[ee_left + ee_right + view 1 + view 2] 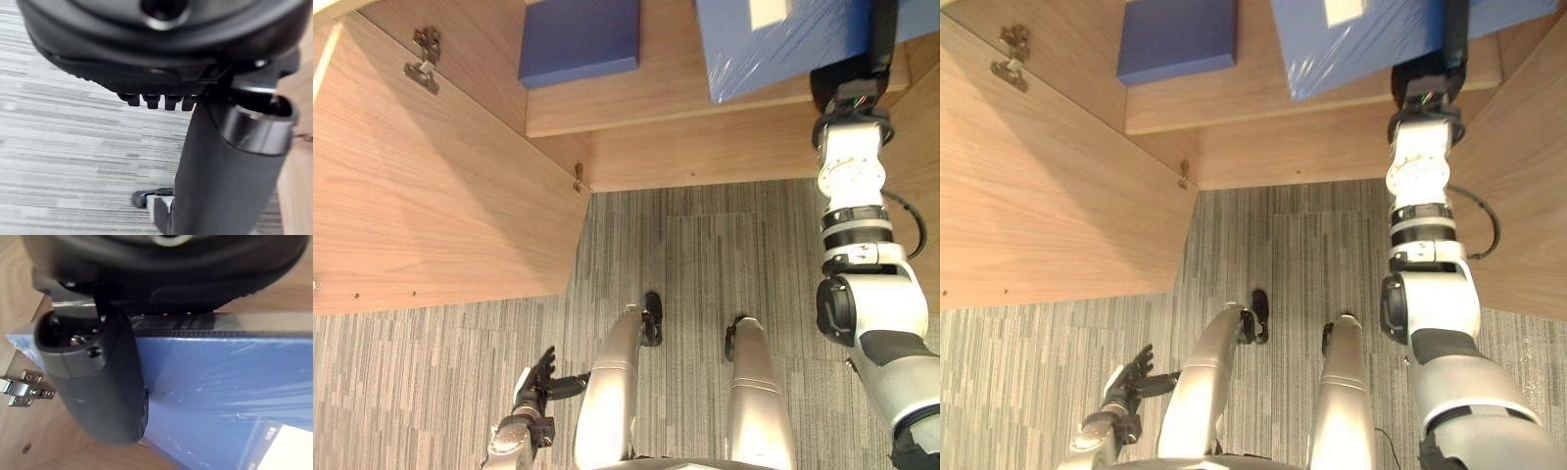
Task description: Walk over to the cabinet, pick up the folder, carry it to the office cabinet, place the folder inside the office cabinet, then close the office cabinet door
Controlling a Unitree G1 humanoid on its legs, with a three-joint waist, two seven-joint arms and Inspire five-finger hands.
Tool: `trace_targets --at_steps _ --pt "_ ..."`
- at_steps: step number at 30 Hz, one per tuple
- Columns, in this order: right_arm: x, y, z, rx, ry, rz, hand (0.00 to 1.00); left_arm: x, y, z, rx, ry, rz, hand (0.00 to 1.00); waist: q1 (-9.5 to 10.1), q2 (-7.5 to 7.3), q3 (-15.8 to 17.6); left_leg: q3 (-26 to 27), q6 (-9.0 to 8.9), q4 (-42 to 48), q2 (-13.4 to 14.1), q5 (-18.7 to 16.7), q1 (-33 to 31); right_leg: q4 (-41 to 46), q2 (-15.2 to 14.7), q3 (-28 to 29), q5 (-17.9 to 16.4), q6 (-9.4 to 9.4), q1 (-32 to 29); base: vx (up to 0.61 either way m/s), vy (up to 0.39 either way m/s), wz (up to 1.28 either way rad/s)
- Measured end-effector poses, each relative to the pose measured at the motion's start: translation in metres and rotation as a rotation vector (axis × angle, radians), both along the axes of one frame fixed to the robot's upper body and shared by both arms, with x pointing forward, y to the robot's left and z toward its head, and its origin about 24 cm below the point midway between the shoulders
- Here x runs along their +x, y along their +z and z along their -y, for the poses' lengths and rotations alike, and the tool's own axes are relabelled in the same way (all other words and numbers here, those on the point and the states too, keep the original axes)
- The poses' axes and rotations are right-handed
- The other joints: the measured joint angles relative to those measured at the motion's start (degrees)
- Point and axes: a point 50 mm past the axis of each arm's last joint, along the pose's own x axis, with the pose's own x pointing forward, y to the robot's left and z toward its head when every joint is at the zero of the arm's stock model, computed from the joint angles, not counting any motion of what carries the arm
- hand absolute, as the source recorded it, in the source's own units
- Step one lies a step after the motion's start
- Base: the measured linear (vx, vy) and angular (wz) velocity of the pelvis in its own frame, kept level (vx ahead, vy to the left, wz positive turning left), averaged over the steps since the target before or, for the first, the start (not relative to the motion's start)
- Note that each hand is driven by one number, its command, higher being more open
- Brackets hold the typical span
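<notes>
A: Whereabouts of the folder?
B: At one o'clock, over the cabinet shelf, wrapped in clear film. Pinched by the right hand, thumb laid across its blue face, fingers clamped on it.
A: And at twelve o'clock?
B: Darker blue box, flat on the same shelf, apart from the folder.
A: Left hand?
B: Down at seven o'clock over grey carpet, fingers released, holding nothing.
A: Door?
B: Swung open at nine o'clock, hinge showing.

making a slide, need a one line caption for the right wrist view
Right hand pinches the blue film-wrapped folder, held at the open wooden office cabinet.
</notes>
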Motion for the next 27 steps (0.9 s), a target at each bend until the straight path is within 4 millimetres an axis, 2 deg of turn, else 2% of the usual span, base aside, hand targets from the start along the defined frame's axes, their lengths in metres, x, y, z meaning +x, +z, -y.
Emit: trace_targets --at_steps 3,6,9,11,15,16,20,27 --pt "-0.009 0.023 0.014 0.090 -0.057 0.066 0.00 0.003 -0.001 0.010 -0.026 0.018 -0.001 1.00 1.03 0.16 0.81 0.07 0.06 1.05 -0.84 -0.12 -2.49 2.25 -0.92 0.19 -0.84 0.13 -2.85 -0.02 0.019 0.13" --pt "-0.016 0.035 0.025 0.253 -0.073 0.117 0.00 0.006 -0.001 0.017 -0.036 0.042 0.005 1.00 1.07 0.21 0.85 0.37 -0.42 -1.27 -3.04 1.34 -4.23 3.12 -3.18 0.34 -1.66 0.63 -5.68 -0.06 -0.005 0.31" --pt "-0.020 0.039 0.031 0.335 -0.098 0.115 0.00 0.003 -0.003 0.022 -0.040 0.060 -0.006 1.00 1.23 0.40 0.95 0.57 0.13 -3.59 -3.81 2.90 -4.17 2.33 -4.06 0.17 -1.33 0.27 -6.13 -0.01 -0.024 0.17" --pt "-0.020 0.046 0.029 0.352 -0.091 0.105 0.00 0.001 -0.004 0.022 -0.036 0.066 -0.013 1.00 1.28 0.45 0.96 0.54 0.15 -4.06 -3.82 2.99 -4.09 2.10 -4.17 0.01 -1.25 0.14 -6.10 0.06 -0.036 0.05" --pt "-0.023 0.070 0.021 0.349 -0.085 0.101 0.00 0.003 -0.003 0.022 -0.027 0.078 -0.004 1.00 1.32 0.75 1.09 0.19 0.16 -4.02 -3.96 3.02 -4.13 2.09 -4.59 -0.90 -1.24 0.11 -5.94 0.06 -0.024 0.07" --pt "-0.024 0.075 0.021 0.323 -0.097 0.093 1.00 0.005 -0.001 0.022 -0.026 0.081 0.007 1.00 1.37 0.77 1.10 -0.01 0.16 -4.20 -4.03 3.02 -4.14 2.11 -4.85 -1.31 -1.27 0.05 -5.77 0.05 -0.017 0.12" --pt "-0.027 0.087 0.019 0.291 -0.103 0.095 1.00 0.005 0.000 0.023 -0.028 0.105 0.015 1.00 1.36 0.89 1.06 -0.90 0.15 -4.45 -4.83 3.01 -4.09 2.07 -5.88 -2.59 -1.99 -0.54 -5.08 0.02 -0.010 0.15" --pt "-0.026 0.091 0.017 0.204 -0.127 0.068 1.00 0.004 -0.001 0.022 -0.025 0.123 0.008 1.00 1.49 0.92 1.07 -1.45 0.16 -4.49 -5.99 3.09 -4.95 2.19 -7.09 -3.22 -2.57 -0.26 -5.31 0.01 0.004 0.11"
